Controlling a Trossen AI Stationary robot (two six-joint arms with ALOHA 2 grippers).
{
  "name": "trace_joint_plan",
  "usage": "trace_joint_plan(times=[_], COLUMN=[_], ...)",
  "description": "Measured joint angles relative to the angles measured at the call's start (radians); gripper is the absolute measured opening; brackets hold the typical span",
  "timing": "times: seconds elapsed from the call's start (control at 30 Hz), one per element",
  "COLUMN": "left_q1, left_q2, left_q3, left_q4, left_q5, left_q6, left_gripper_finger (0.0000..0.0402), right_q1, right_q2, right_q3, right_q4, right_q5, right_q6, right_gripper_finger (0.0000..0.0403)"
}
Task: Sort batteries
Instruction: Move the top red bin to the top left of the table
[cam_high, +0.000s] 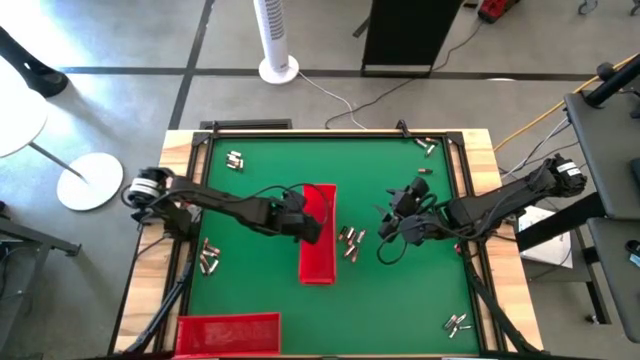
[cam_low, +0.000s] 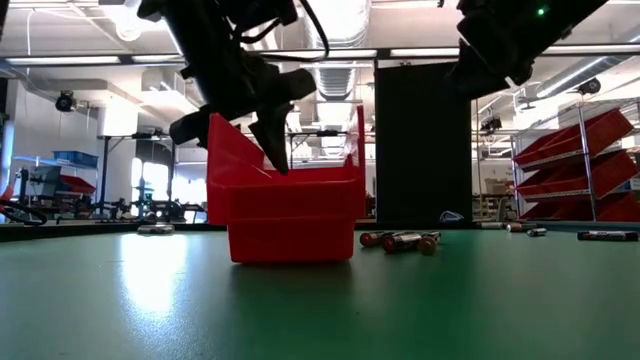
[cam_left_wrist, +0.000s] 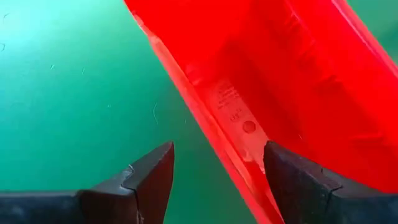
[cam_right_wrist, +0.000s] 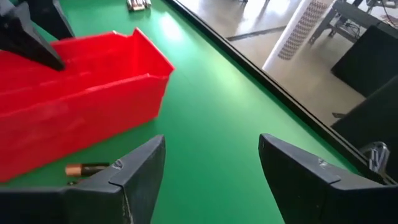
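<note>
in the high view the green table (cam_high: 260, 290) holds 2 red trays: 1 long tray (cam_high: 318, 248) standing near the middle of the frame, and a second tray (cam_high: 229, 331) lying at the lower left corner. the batteries lie in scattered groups: a cluster (cam_high: 350, 241) just right of the middle tray, of about 6 though they are too small to count surely; a group (cam_high: 209, 257) of about 4 at the left; a group of about 4 at the upper left; a few (cam_high: 426, 145) at the upper right; 1 alone (cam_high: 424, 171) below those; and a group of about 4 at the lower right.

the left gripper (cam_high: 308, 228) is over the left wall of the middle tray. in its wrist view its fingers (cam_left_wrist: 152, 180) are spread, 1 over the green surface and the other inside the tray, with the tray wall (cam_left_wrist: 211, 137) between them; they hold nothing.

the right gripper (cam_high: 390, 222) hangs above the table, right of the central cluster, jaws spread and empty. its wrist view shows 1 battery (cam_right_wrist: 87, 168) lying beside the tray (cam_right_wrist: 74, 130).

in the low view, 3 or 4 batteries (cam_low: 400, 241) lie just right of the tray (cam_low: 290, 215).
</note>
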Motion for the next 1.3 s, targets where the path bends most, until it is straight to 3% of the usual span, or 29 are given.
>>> trace_joint_plan(times=[0.23, 0.57, 0.73, 1.0, 1.3], left_q1=[0.001, 0.003, 0.014, 0.03, 0.14], left_q2=[0.008, 0.144, 0.231, 0.265, 0.088], left_q3=[0.036, 0.209, 0.292, 0.365, 0.365], left_q4=[-0.035, -0.279, -0.362, -0.492, -0.574], left_q5=[0.001, 0.004, 0.055, 0.033, -0.06], left_q6=[0.019, 0.01, 0.027, 0.027, 0.05], left_gripper_finger=[0.0224, 0.0219, 0.0166, 0.0016, 0.0002], right_q1=[0.0, 0.0, 0.0, 0.0, 0.0], right_q2=[0.0, 0.0, 0.0, 0.0, 0.0], right_q3=[-0.008, -0.009, -0.009, -0.011, -0.024], right_q4=[-0.034, -0.033, -0.032, -0.033, -0.031], right_q5=[0.0, 0.0, 0.0, 0.0, 0.0], right_q6=[0.037, 0.034, 0.035, 0.035, 0.054], right_gripper_finger=[0.024, 0.0243, 0.025, 0.0243, 0.0234])
